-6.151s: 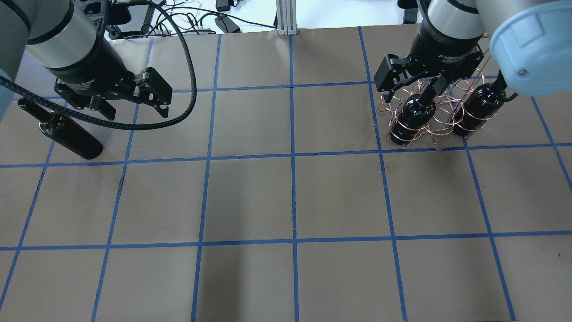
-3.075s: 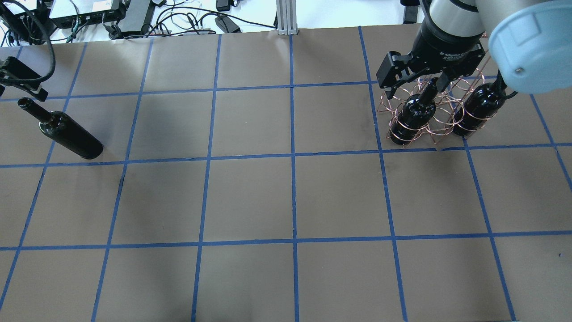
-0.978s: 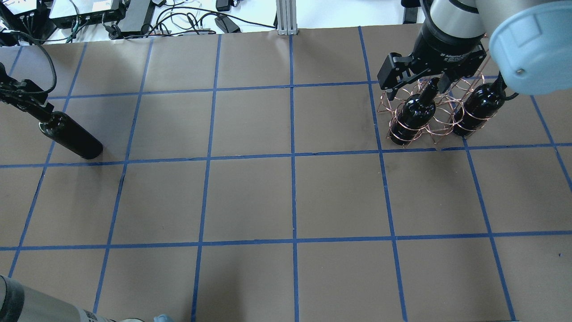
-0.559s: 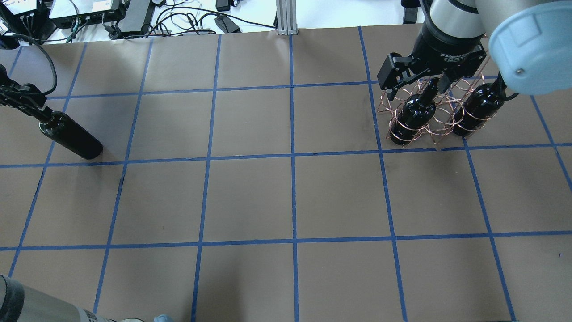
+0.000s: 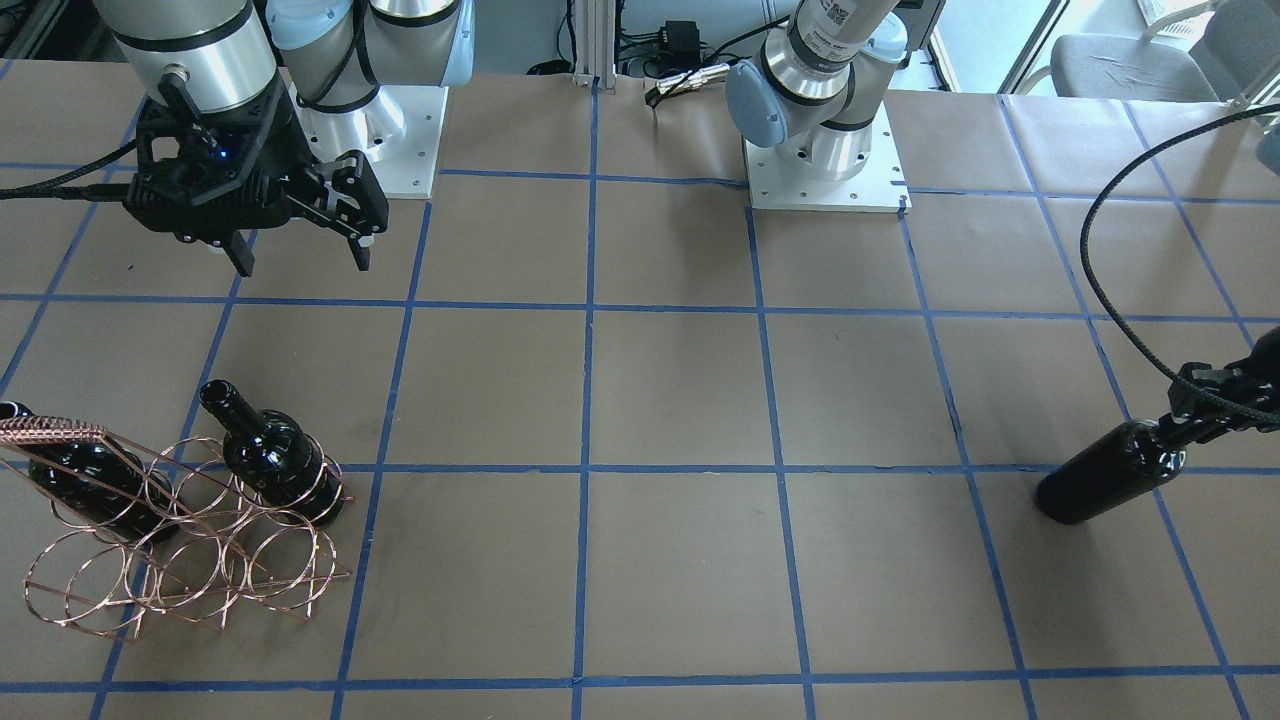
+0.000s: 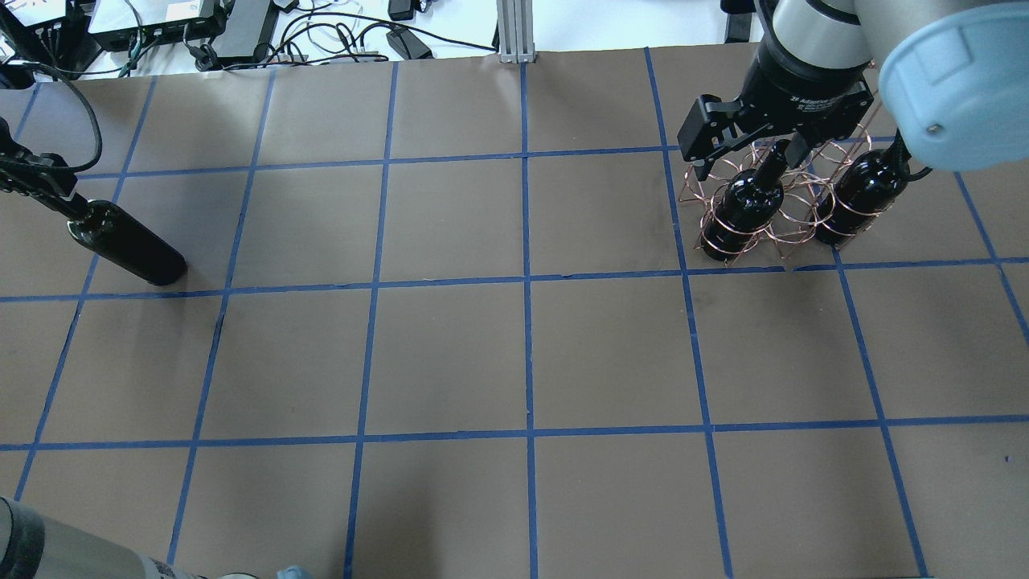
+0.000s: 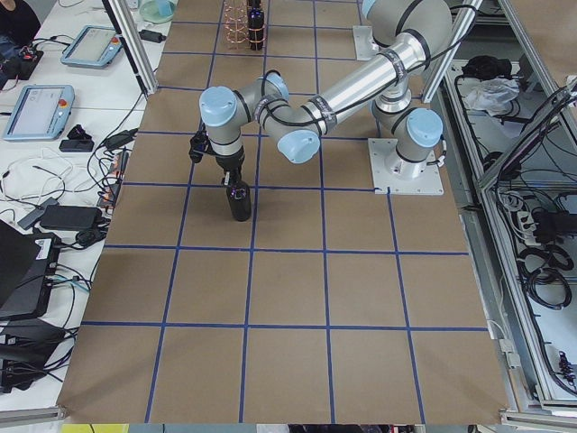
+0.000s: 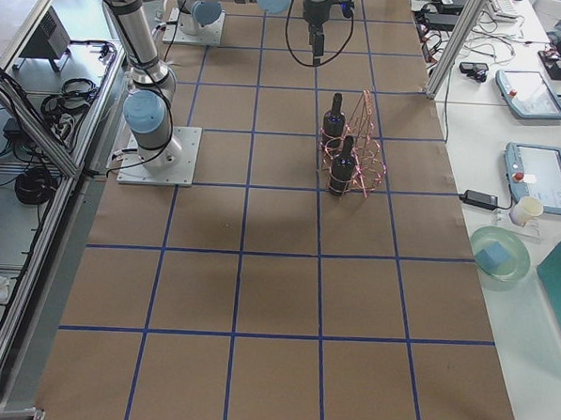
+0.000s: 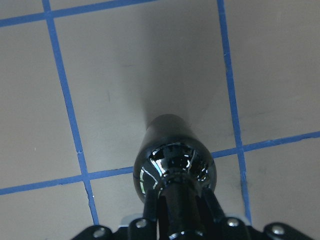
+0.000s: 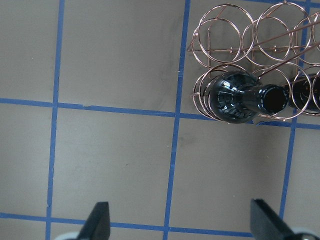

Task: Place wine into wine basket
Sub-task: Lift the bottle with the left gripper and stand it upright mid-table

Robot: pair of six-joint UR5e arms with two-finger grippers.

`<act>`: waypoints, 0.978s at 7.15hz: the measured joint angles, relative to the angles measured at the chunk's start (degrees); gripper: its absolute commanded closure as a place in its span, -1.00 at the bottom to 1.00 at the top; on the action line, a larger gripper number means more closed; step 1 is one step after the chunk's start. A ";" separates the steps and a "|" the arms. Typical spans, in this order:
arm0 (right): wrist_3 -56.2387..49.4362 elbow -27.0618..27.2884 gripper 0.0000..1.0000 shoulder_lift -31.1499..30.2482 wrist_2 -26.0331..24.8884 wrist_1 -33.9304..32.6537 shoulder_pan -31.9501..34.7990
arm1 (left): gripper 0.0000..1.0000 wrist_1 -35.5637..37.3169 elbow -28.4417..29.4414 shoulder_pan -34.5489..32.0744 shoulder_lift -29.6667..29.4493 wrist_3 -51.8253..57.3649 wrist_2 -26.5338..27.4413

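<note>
Left gripper [image 5: 1195, 415]: gripped the neck of the wine [image 5: 1110, 485], which stood near the table [image 5: 680, 400] edge.
Right gripper [image 5: 303, 265]: hung with fingers spread wide near the wine basket [image 5: 180, 560].
Open room: gridded table stretched between them.

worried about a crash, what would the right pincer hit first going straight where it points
Probably the bare table paper; the right pincer looks clear of the wine basket.

Robotics lab, paper-covered table [image 6: 611, 346] taped in blue grid, teach pendants [image 8: 525, 94] alongside, loose cables [image 6: 338, 36], aluminium framing [image 6: 512, 28]
</note>
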 measured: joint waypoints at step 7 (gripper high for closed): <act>-0.06 0.00 -1.00 0.06 -0.24 -0.06 0.01 | 1.00 -7.59 -6.96 -20.40 15.02 -23.91 -1.42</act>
